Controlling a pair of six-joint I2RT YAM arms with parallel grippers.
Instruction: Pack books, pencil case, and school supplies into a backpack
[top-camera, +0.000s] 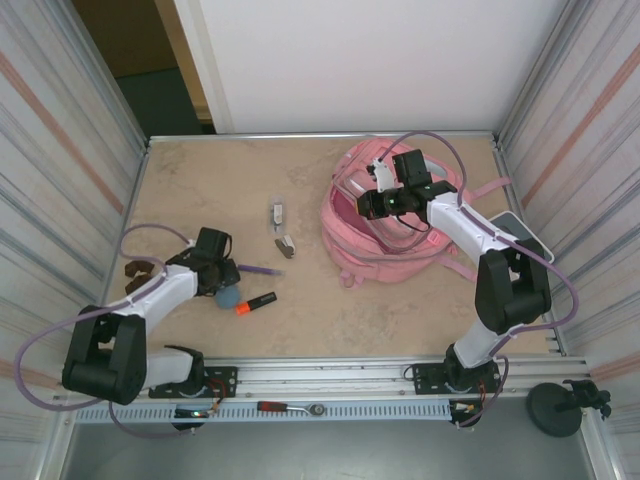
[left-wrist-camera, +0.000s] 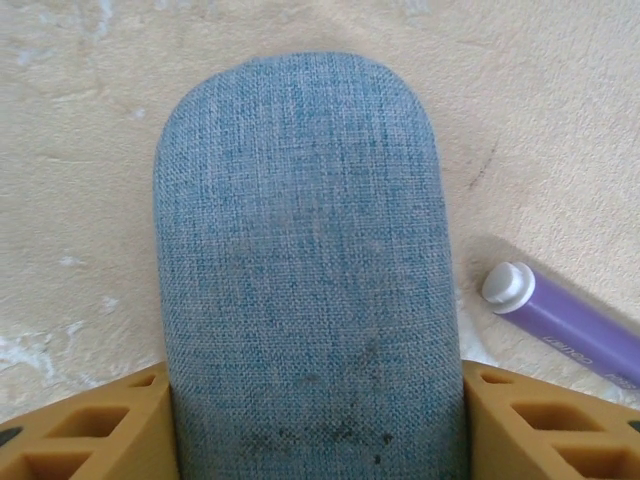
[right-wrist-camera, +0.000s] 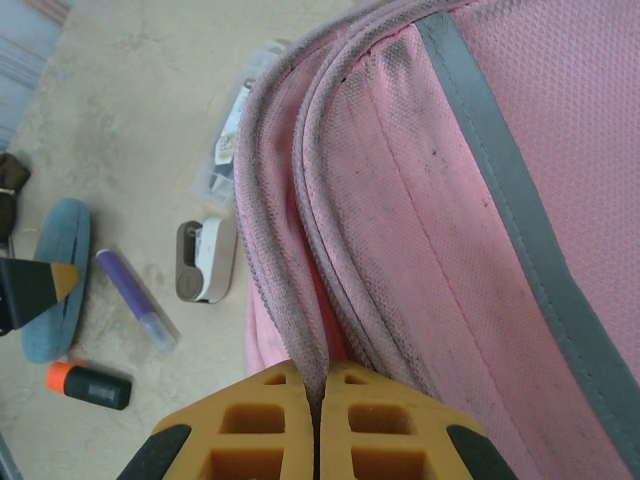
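The left hand (left-wrist-camera: 315, 425) is closing on the pencil case (left-wrist-camera: 300, 220), near left on the table (top-camera: 300, 180). The right hand (right-wrist-camera: 320, 395) pinches the backpack (right-wrist-camera: 470, 200) rim, far right. That thin fabric could slip, closing the opening.

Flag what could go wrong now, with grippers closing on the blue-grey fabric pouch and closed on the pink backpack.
1. The right gripper pinches only a thin zip-edge fold of the large pink backpack; it could slip free.
2. The left gripper is closing on one end of the soft blue-grey fabric pencil case, which may sag when lifted and knock the thin purple pen beside it.
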